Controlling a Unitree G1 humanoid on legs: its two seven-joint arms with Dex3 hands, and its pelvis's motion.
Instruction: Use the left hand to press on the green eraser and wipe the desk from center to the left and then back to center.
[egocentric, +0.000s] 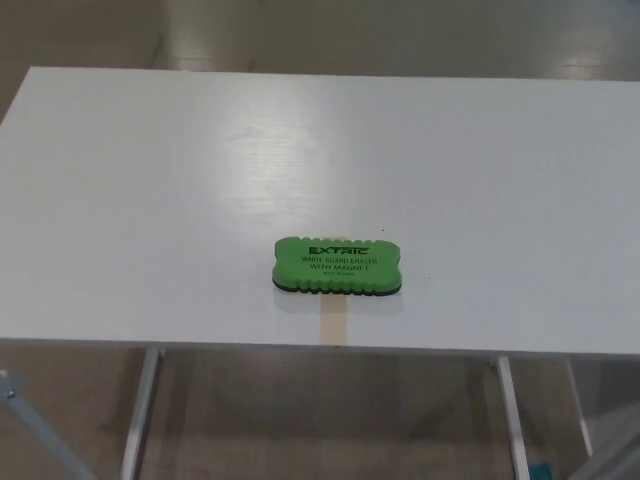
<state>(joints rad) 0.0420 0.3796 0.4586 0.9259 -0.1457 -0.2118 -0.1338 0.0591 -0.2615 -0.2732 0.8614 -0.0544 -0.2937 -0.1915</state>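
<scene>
Item 1: flat green rectangular foam eraser with scalloped edges and dark underside (337, 266), black lettering on top, lying flat on the white rectangular tabletop (150, 200) near its front edge, about centre. Tan strip (333, 328) just in front of it. Both hands out of frame; state of fingers cannot be told. Metal legs (140, 410) below, cut off.

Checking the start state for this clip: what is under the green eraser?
The green eraser lies flat on the white desk, near its front edge. A tan strip runs from beneath it to that edge. The desk surface directly under the eraser is covered.
</scene>
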